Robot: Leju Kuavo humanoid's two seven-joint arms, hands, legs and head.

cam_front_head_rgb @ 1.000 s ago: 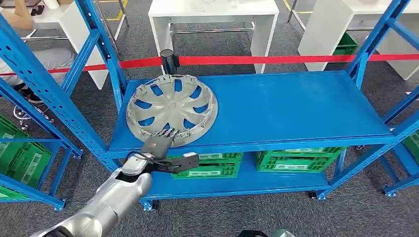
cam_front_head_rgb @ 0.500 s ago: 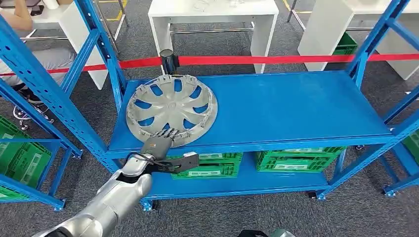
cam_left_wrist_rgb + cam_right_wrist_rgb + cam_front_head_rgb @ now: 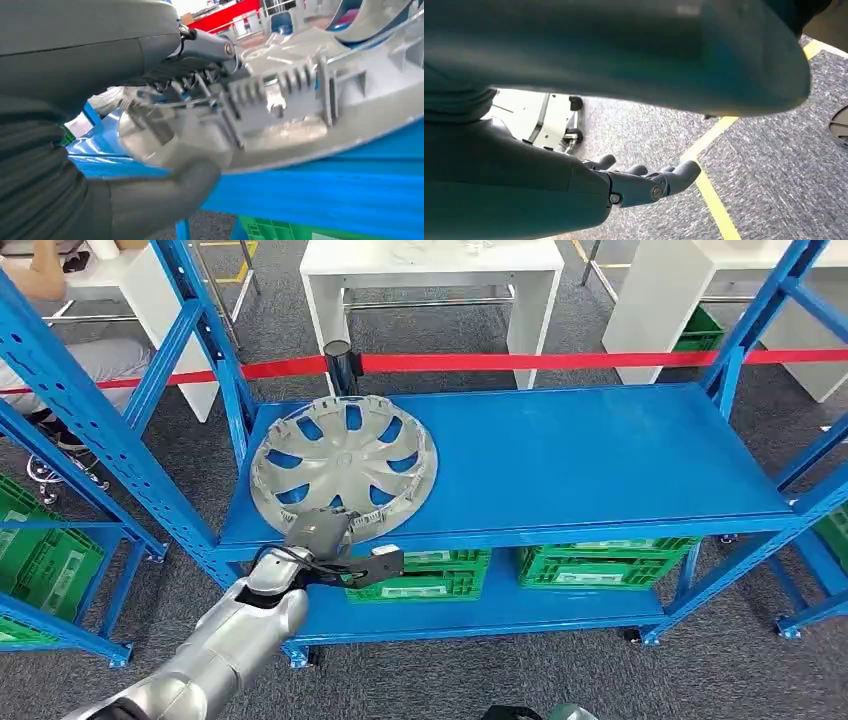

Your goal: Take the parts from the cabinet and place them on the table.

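Your left hand point(image 3: 318, 532) now clamps the hubcap point(image 3: 343, 462) rim; its near edge has lifted off the shelf point(image 3: 600, 455), so extraction begins.

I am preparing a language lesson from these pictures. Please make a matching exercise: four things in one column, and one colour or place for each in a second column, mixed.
Things:
1. wheel cover
2. crates
3. barrier tape
4. left hand

Descriptions:
A. green, under the blue shelf
B. red, behind the rack
C. silver, lying on the shelf
D. at the cover's near rim

Pairs: 1-C, 2-A, 3-B, 4-D
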